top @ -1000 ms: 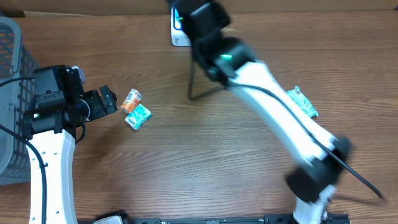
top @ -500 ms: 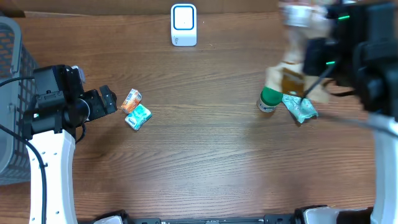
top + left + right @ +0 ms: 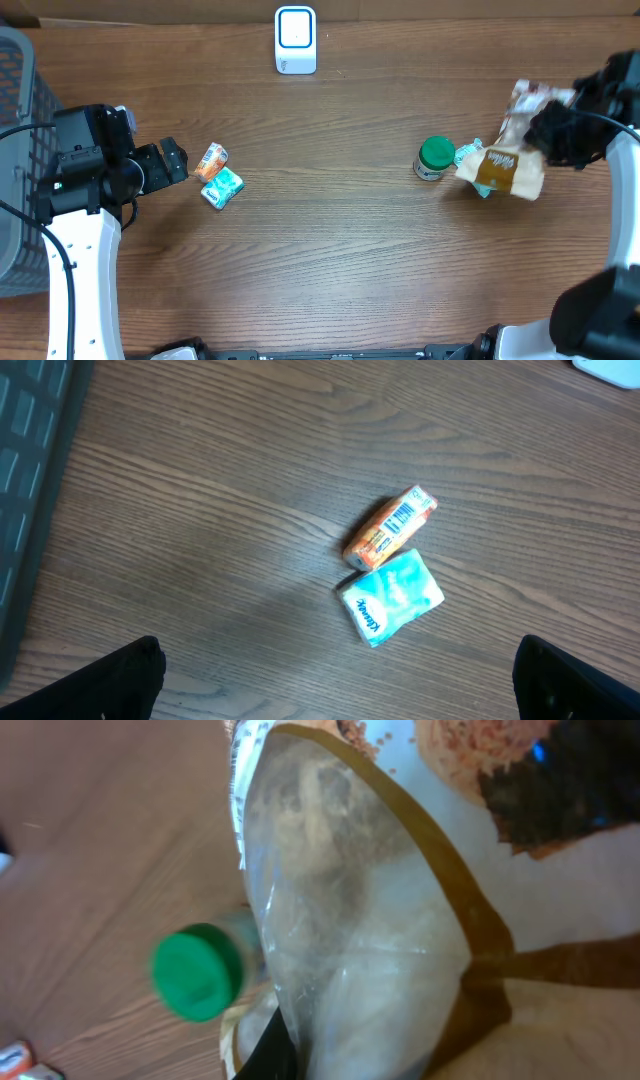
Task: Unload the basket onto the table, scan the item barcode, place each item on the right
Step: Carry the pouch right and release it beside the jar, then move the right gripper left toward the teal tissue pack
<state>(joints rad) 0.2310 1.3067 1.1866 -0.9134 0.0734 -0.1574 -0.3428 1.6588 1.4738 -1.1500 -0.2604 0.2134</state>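
The right gripper (image 3: 548, 132) is pinching the crinkly clear-and-brown plastic bag (image 3: 510, 170), well apart from the white box scanner (image 3: 295, 40).
From above, the bag is hanging just beside the small green-lidded jar (image 3: 434, 157); the left gripper (image 3: 178, 160) is standing wide open, holding nothing. Its wrist view is showing bare fingers (image 3: 130, 675). Up close, the floppy bag is sagging: swinging it could knock the jar over or fold the barcode away.
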